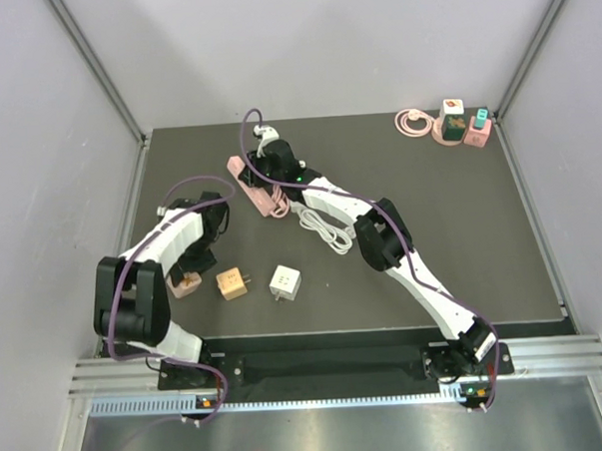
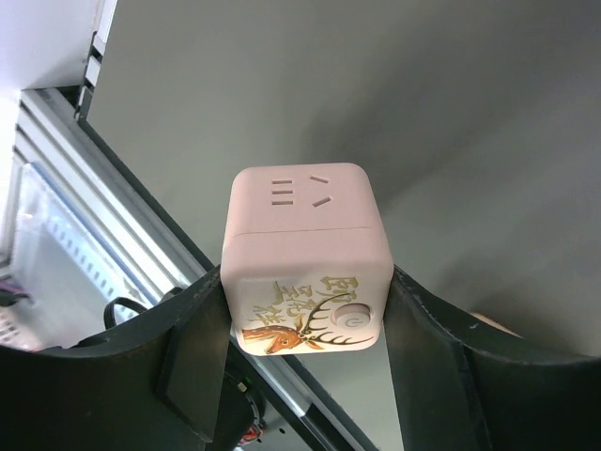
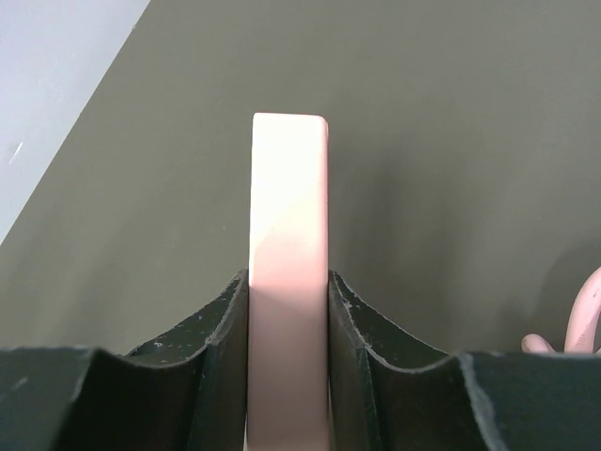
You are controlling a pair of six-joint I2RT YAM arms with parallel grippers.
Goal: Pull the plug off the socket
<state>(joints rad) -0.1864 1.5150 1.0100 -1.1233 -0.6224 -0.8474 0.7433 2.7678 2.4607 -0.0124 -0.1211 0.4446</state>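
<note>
Left wrist: left gripper [image 2: 306, 315] clamps pink deer-printed cube socket [image 2: 305, 235]; right gripper [image 3: 288, 287] clamps pink strip [image 3: 288, 188].

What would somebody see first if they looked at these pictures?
Probably the pink cube socket with a deer painted on it, squeezed between the left arm's fingers at the near left of the table. Next comes the long pink power strip, pinched edge-on by the right arm's fingers farther back. An orange cube and a white cube sit between the arms.
</note>
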